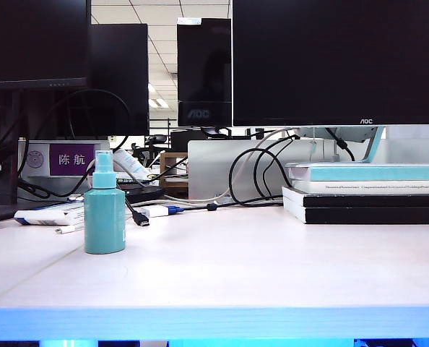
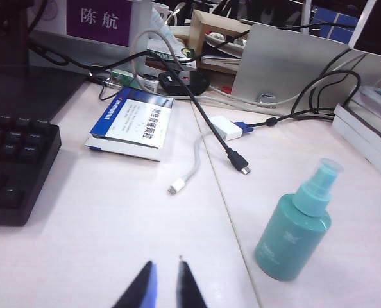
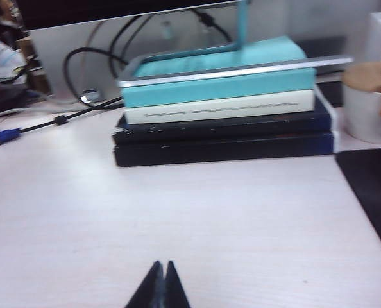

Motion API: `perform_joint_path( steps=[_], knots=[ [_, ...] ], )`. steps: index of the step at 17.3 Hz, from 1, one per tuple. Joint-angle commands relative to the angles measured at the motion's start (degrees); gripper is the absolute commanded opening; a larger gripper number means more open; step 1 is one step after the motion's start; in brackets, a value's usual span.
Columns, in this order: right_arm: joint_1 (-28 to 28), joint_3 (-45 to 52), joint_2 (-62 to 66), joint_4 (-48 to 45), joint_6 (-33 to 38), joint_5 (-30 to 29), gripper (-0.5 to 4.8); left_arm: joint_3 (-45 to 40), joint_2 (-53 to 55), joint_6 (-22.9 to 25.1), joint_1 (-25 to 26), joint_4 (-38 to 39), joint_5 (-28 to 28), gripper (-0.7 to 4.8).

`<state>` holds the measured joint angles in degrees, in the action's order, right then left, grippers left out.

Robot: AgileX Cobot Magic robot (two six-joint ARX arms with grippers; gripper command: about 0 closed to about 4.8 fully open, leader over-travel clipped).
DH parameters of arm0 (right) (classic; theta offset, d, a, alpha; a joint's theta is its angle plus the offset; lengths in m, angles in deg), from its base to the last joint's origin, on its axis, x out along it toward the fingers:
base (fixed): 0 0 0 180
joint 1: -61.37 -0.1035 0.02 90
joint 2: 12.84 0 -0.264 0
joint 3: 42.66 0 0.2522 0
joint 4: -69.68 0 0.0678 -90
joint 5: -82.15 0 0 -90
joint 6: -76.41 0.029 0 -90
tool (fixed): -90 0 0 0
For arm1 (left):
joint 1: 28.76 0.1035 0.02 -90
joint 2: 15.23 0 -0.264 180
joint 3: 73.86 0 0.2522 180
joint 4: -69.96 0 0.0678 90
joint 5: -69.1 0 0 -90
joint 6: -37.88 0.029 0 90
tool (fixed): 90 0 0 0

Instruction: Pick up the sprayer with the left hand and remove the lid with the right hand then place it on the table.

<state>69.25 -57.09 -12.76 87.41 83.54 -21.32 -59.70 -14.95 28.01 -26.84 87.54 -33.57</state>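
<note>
**Sprayer waits untouched as both arms hang back**

Sprayer (image 1: 104,210) stands upright on the table (image 1: 272,267), toward the left side and set back from the front edge, and nobody has laid a finger on it yet. The lid (image 1: 103,160), clear and tiny, sits on top over the nozzle, plainly on.

The left gripper (image 2: 165,282) hovers above bare tabletop near the front edge, jaws nearly together with only a sliver of gap, nothing between them. In the left wrist view the bottle stands off to one side of those tips, near but apart. The right gripper (image 3: 161,282) is pinched fully closed and empty, over the right half of the table, facing the stack of books (image 3: 222,109) at the back edge. Neither arm shows in the exterior view.

So we are at the very start: the pick-up has not begun. The call for the left arm, as I read it, is to spread its jaws wide, swing across to the bottle and close around the body below the shoulders, leaving the cap free for the right gripper. Loose cables (image 2: 210,125) lie behind, toward the back edge; a low, clean approach should avoid them.
</note>
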Motion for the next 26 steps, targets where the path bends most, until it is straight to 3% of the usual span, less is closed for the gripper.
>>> perform_joint_path(
  steps=[1, 4, 7, 8, 9, 13, 16, 18, 19, 21, 22, 23, 24, 26],
  knots=[
    [0.00, 0.31, -0.04, -0.79, 0.59, 1.99, -0.01, 0.02, -0.20, 0.46, 0.00, -0.63, -0.20, 0.57],
    [-0.04, 0.31, -0.04, -0.74, 1.36, 1.95, -0.01, 0.02, -0.20, 2.36, 0.00, -0.63, -0.02, 0.57],
    [-0.04, 0.31, -0.04, -1.07, 5.92, 1.75, 0.00, 1.03, -0.20, 0.59, -0.02, -4.35, -2.08, 0.57],
    [-0.07, 0.15, -0.04, -3.19, 7.37, 0.20, 0.00, 3.26, -0.17, -1.75, -0.04, -12.37, -3.26, 0.57],
    [-0.07, -0.20, -0.04, -5.38, 8.44, -1.40, 0.00, 4.94, 0.00, -1.97, -0.04, -14.64, -2.99, 0.57],
    [-0.07, -3.82, -0.04, -13.44, 10.56, -2.99, 0.00, 13.53, 7.06, 0.02, -0.02, -14.64, -2.86, 0.76],
    [-0.04, -9.60, 1.46, -13.20, 10.21, -2.10, 0.00, 21.92, 19.76, 1.81, -0.02, -14.62, -8.37, 3.05],
    [-0.04, -14.23, 7.61, -13.27, 10.75, -1.73, 0.03, 28.22, 32.46, 9.97, -0.04, -14.60, -16.61, 4.79],
    [-0.07, -16.24, 11.37, -13.22, 11.47, -2.14, 0.28, 29.92, 38.38, 11.91, -0.04, -14.73, -19.21, 4.79],
    [-0.04, -20.70, 19.67, -13.22, 15.65, -6.32, 0.70, 30.38, 46.75, 13.11, -0.04, -16.02, -21.03, 4.79],
    [-0.04, -25.29, 27.47, -13.11, 16.90, -14.40, 1.56, 30.36, 52.52, 14.88, -0.15, -17.55, -24.74, 4.79],
    [-0.07, -28.72, 33.24, -13.14, 16.92, -21.88, 2.08, 30.36, 56.89, 17.70, -0.90, -18.95, -28.44, 4.79],
    [-0.07, -33.00, 40.63, -13.25, 16.92, -30.27, 2.22, 30.36, 63.28, 23.96, -3.30, -19.10, -29.16, 4.79],
    [-0.04, -38.49, 49.59, -13.25, 16.90, -37.99, 2.51, 30.47, 73.42, 31.78, -6.03, -19.71, -29.62, 4.79]
  ],
)
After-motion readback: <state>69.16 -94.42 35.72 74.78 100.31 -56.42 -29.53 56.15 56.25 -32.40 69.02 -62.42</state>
